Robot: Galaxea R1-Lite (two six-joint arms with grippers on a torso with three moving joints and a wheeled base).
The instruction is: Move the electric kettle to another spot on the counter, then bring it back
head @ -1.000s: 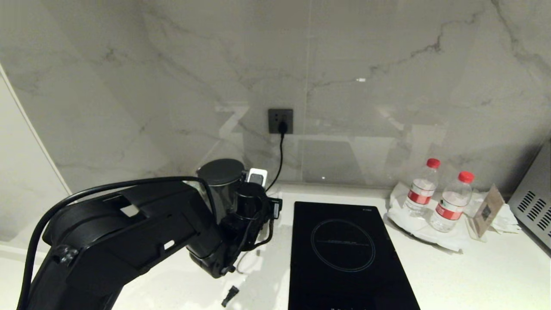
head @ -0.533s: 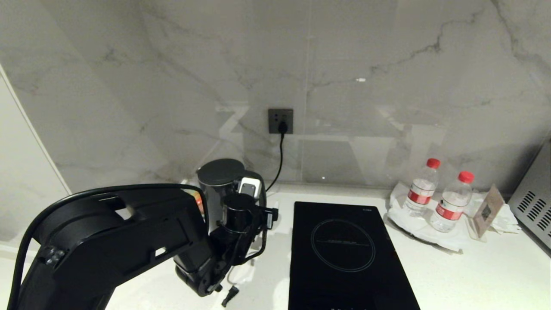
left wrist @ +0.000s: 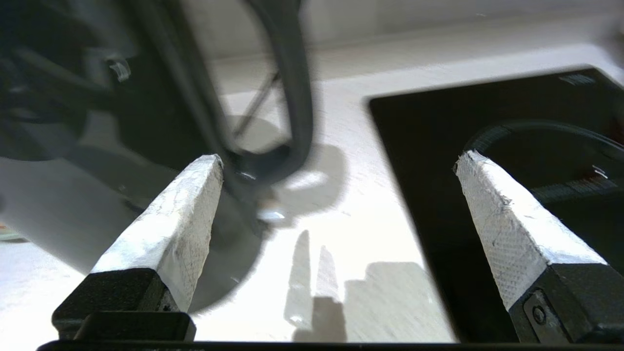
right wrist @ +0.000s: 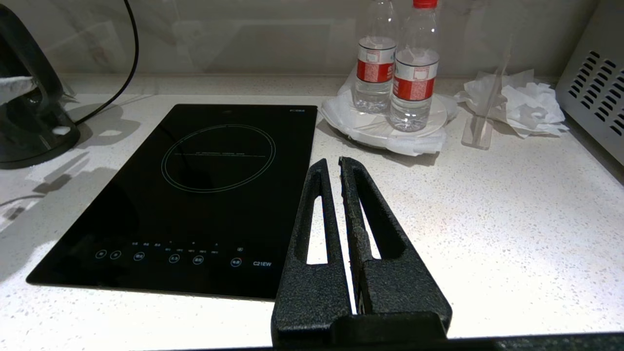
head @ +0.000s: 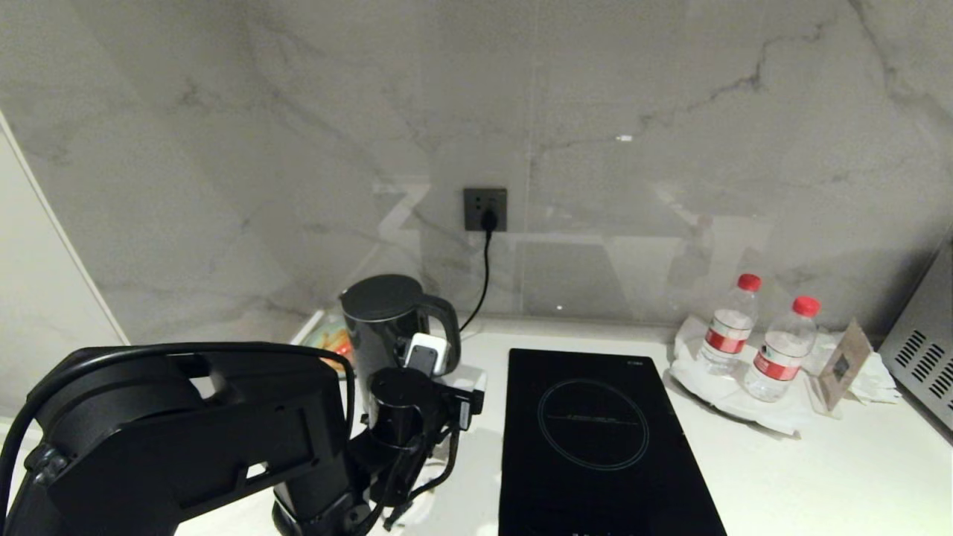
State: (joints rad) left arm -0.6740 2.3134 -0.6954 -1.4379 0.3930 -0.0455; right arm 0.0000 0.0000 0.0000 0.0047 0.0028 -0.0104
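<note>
The electric kettle [head: 381, 324], dark and cylindrical with a flat lid and a loop handle [head: 450, 331], stands upright at the back left of the white speckled counter [head: 819, 461]. My left gripper [head: 445, 369] hangs open just in front of the handle, holding nothing. In the left wrist view the handle [left wrist: 298, 97] shows blurred just beyond one white fingertip [left wrist: 207, 180], with the left gripper [left wrist: 339, 161] spread wide over bare counter [left wrist: 341, 273]. My right gripper [right wrist: 336, 163] is shut and empty, parked above the counter near the hob; the kettle [right wrist: 24, 122] shows at the edge of that view.
A black induction hob [head: 595, 432] lies right of the kettle. Two red-capped water bottles [head: 726, 324] stand on a white plate at the back right, beside crumpled tissue and a metal appliance [head: 923, 357]. A cord runs from the wall socket [head: 485, 208] down behind the kettle.
My left arm has drawn back and down from the kettle, and its fingers have spread wider. The handle, covered before, now shows free. The kettle has stayed put.
</note>
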